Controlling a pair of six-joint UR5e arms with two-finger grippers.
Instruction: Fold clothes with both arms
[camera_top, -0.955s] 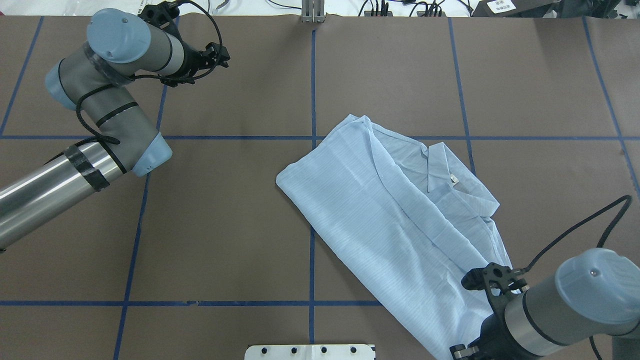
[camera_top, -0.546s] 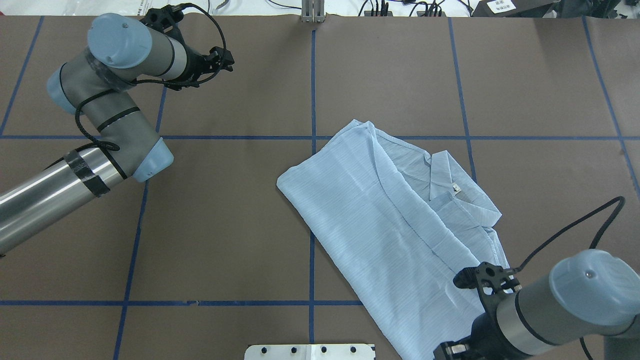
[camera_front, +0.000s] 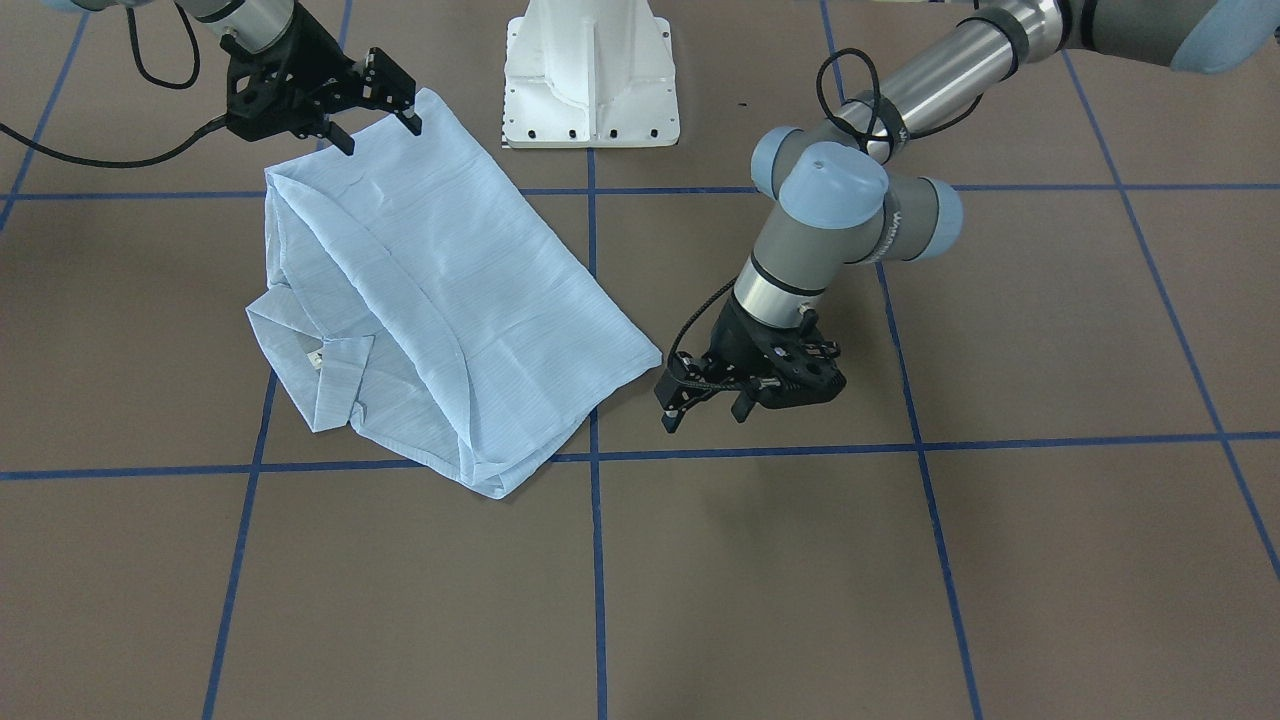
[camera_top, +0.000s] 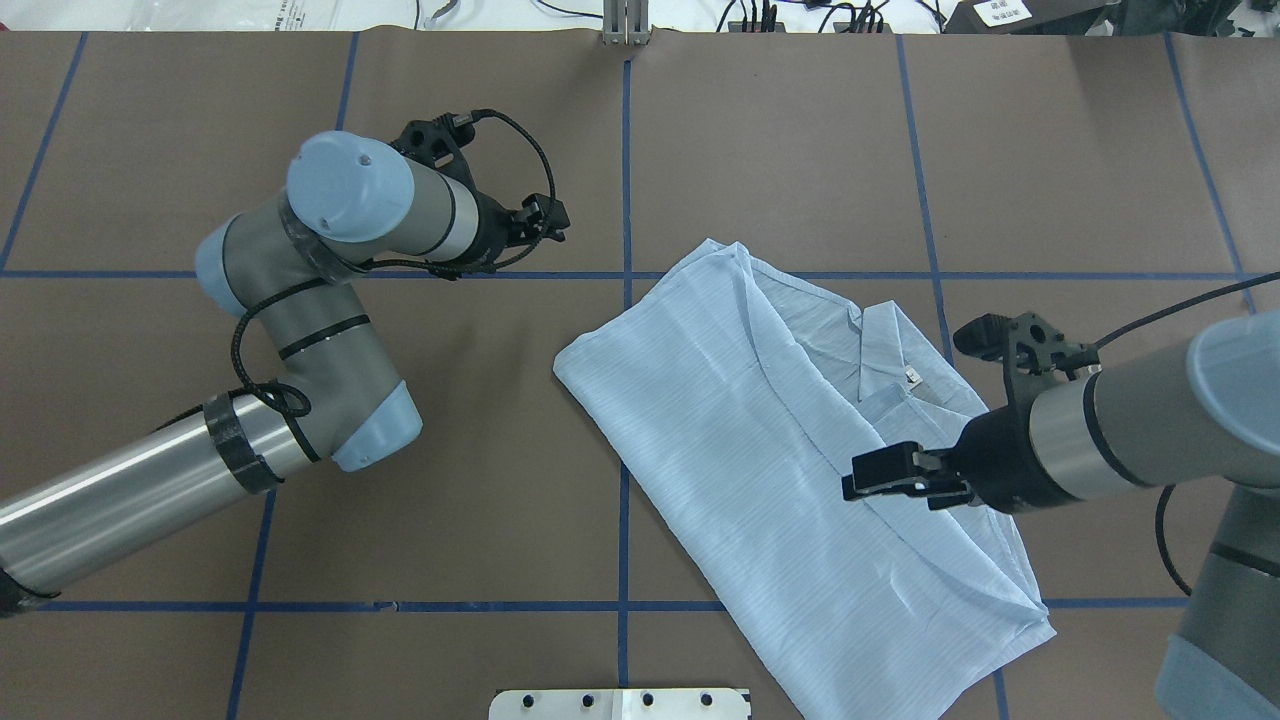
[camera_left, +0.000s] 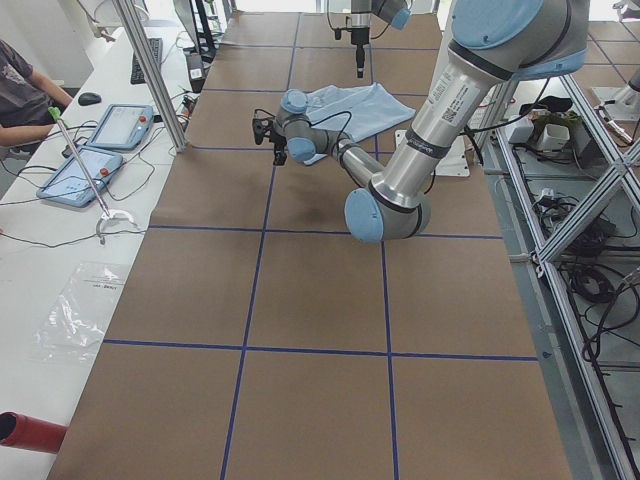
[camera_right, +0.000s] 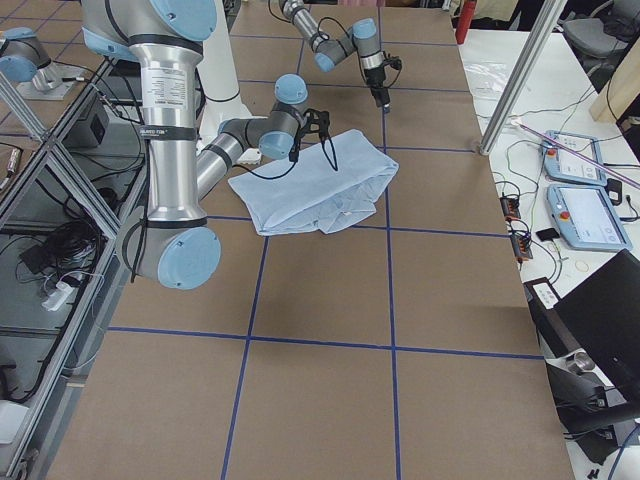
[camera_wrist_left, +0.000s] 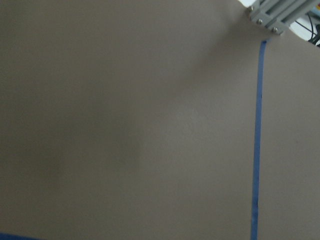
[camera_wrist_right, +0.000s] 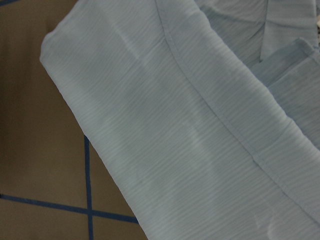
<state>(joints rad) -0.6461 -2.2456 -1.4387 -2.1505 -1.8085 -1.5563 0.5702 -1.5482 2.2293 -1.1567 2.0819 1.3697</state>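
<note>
**Both hands open, shirt lying ready for its next fold**

The shirt (camera_top: 760, 440) lies flat on the table (camera_top: 800, 130), in the right half and toward the robot's edge. It is already doubled into a long band, apparently so that a fold across its length can come next.

The right hand (camera_front: 380, 137) hangs over the band's end nearest the robot, fingers spread and holding nothing; its wrist view looks straight down on striped cloth. The left hand (camera_front: 705, 420) is open and empty too; it hovers over bare table just beside the band's corner near the table's middle, and its wrist view shows brown surface, blue tape lines and a metal bracket at the table's edge. Neither hand touches the cloth. The likely reason for the placing is that each is lining up on its own part of the band for a two-handed lift.

The long axis runs diagonally, from near the table's middle toward the robot's-side right corner. The collar (camera_top: 880, 335) and neck label (camera_top: 911, 376) show along the long edge facing the table's right end, nearer the far end of the band; the collar points toward the far right corner.
</note>
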